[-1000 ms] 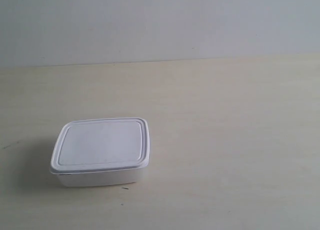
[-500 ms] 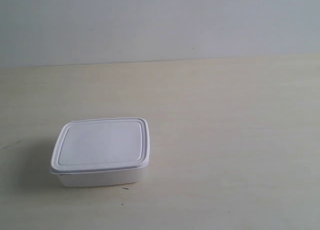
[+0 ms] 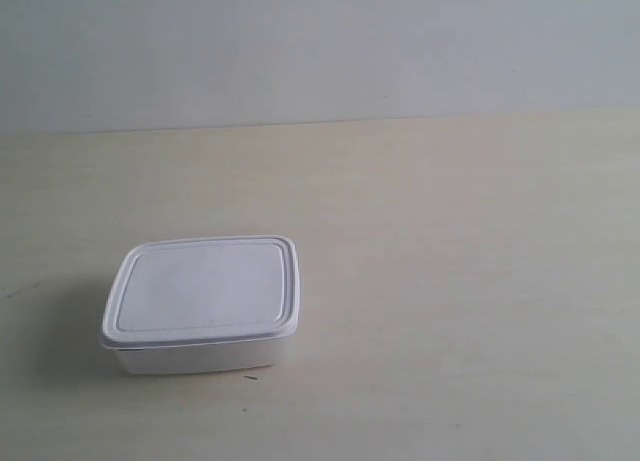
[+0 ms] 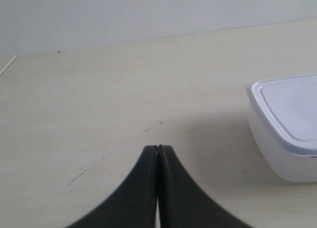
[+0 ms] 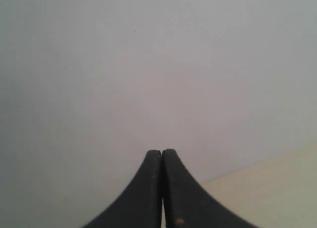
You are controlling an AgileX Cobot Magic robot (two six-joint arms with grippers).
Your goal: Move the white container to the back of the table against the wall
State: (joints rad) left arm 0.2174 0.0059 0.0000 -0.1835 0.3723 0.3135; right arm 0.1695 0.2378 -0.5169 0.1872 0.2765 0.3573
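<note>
The white container sits lidded on the table near the front, at the exterior view's left, well away from the wall. Neither arm shows in the exterior view. In the left wrist view the container lies off to one side of my left gripper, which is shut on nothing and apart from the box. My right gripper is shut too, with nothing in it, and faces the wall; the container is out of that view.
The table's back edge meets the wall along a straight line. A few dark specks mark the tabletop. A thin pale line lies at the table's far corner in the left wrist view.
</note>
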